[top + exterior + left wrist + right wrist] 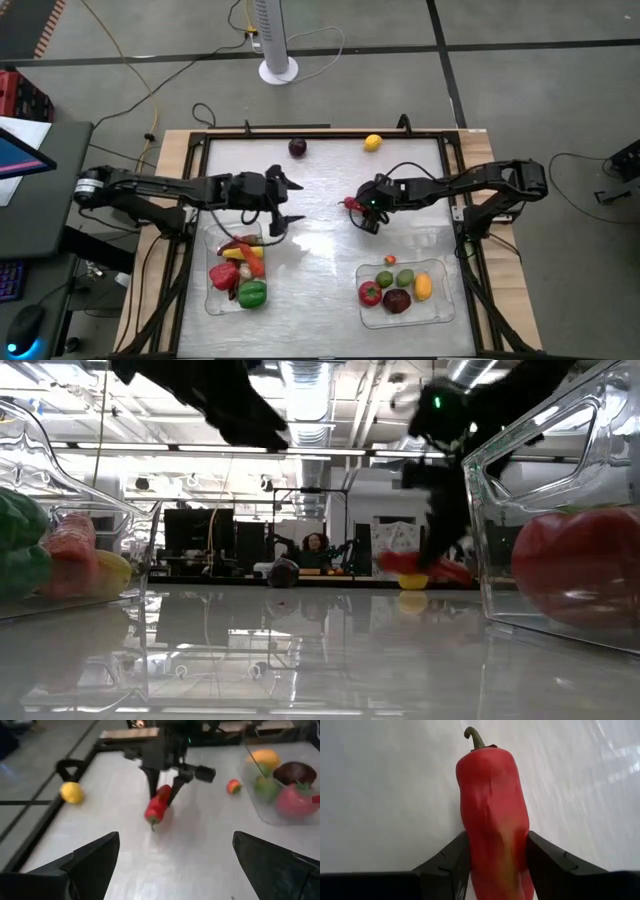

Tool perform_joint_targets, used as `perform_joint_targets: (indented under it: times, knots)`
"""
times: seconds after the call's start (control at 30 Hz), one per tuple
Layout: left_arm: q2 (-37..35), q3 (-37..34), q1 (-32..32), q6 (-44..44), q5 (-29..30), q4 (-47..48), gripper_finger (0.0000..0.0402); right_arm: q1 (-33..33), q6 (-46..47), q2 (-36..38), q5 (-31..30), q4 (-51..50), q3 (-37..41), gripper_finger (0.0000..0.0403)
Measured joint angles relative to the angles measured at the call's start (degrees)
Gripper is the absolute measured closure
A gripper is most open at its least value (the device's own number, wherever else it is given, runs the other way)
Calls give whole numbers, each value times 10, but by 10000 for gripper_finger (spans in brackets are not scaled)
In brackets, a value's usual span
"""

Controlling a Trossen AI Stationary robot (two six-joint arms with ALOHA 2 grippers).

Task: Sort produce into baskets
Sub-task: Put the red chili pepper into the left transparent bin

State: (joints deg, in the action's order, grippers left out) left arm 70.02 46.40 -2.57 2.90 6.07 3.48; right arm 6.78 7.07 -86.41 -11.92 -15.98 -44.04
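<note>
My right gripper (362,212) is at mid-table, shut on a long red pepper (490,800), which also shows in the left wrist view (157,806). My left gripper (285,202) is open and empty, above open table, to the right of and beyond the left clear basket (215,300), which holds red, yellow and green peppers. The right basket (440,312) holds a tomato, limes, a lemon and a dark purple piece. A lemon (373,142) and a dark purple piece (297,147) lie on the table near its far edge. My right gripper pinches the red pepper's body (495,835) between its two fingers (445,862), on the half away from the stem. The fingers point down and lie across the pepper. The pepper hangs nearly level and close to the table; whether it touches I cannot tell.
A small red-orange fruit (390,260) sits at the right basket's far rim. The table has a dark raised frame (455,160) around it, with cables at the far corners. Open tabletop lies between the two baskets and toward the far edge.
</note>
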Motion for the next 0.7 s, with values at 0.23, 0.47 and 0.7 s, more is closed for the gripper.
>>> perform_joint_targets:
  times: [0.23,0.47,0.7]
  knots:
    - [102,4,4,21,-25,-51,25,-68,-19,0,-21,42,-66,210]
    - [162,36,3,5,-26,-73,25,-117,-42,0,-52,52,-102,208]
    - [193,60,4,-6,-24,-108,46,-126,-42,0,-74,66,-106,207]
